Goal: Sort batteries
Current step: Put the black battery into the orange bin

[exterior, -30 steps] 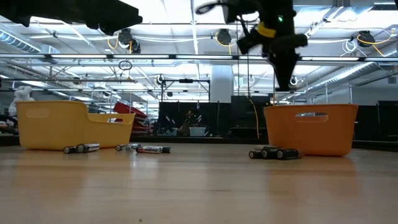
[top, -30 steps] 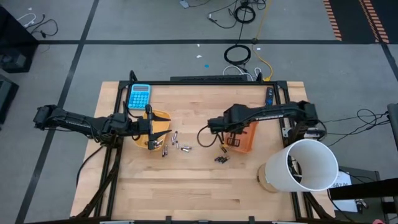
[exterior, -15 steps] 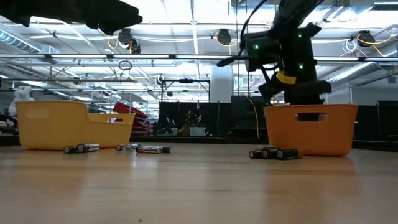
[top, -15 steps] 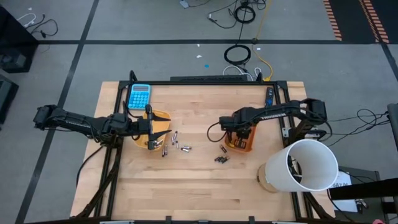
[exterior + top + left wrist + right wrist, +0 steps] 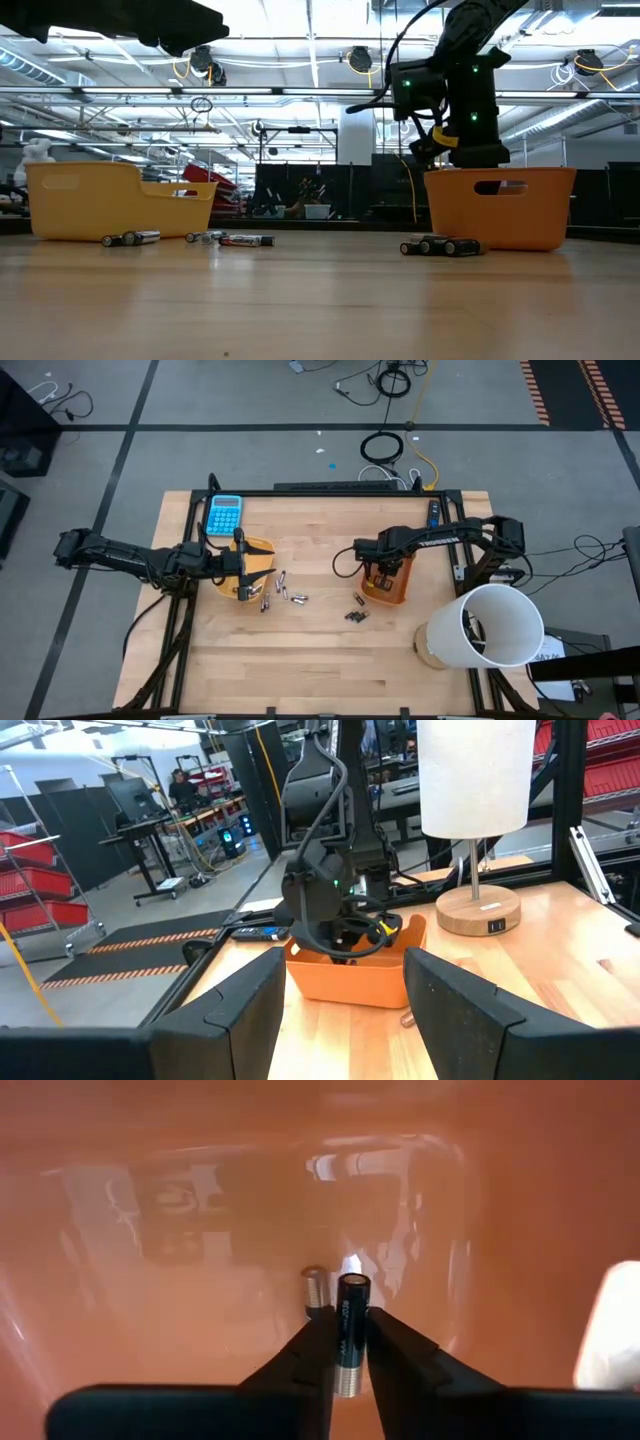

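While right gripper [image 5: 348, 1370] still pinches a dark battery [image 5: 351, 1330] over the orange tray [image 5: 397, 592], slow release could tip it out; left gripper [image 5: 340, 1010] open

even, bright overhead light falls on the pale wooden worktop [image 5: 300, 650], with only faint shadows. in the low view, ceiling strip lights [image 5: 300, 20] blow out white. inside the glossy orange plastic bin [image 5: 150, 1200], glare patches reflect, and its near wall looks soft.
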You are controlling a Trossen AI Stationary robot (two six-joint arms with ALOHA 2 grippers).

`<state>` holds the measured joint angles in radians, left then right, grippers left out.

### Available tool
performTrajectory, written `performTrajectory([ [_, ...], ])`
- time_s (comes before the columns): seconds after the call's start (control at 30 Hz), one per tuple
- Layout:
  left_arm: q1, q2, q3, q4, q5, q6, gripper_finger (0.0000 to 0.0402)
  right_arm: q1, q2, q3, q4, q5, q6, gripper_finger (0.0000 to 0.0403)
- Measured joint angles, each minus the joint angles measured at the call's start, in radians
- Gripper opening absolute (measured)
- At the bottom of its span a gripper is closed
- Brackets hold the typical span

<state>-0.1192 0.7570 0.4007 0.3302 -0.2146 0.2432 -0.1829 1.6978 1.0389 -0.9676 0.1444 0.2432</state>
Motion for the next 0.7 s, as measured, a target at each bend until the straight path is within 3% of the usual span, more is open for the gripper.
performTrajectory([
  [0.33,0.0,0.0,0.0,-0.001,0.0,0.0,0.0215,0.001,0.001,0.015,-0.035,0.009,-0.001,0.0074],
  [0.53,0.0,0.0,0.0,-0.001,0.0,0.0,0.0215,0.042,-0.005,0.19,-0.209,0.122,0.01,0.0075],
  [0.7,0.0,0.0,0.0,-0.004,0.0,0.004,0.0215,0.13,-0.005,0.341,-0.165,0.137,0.022,0.0075],
])
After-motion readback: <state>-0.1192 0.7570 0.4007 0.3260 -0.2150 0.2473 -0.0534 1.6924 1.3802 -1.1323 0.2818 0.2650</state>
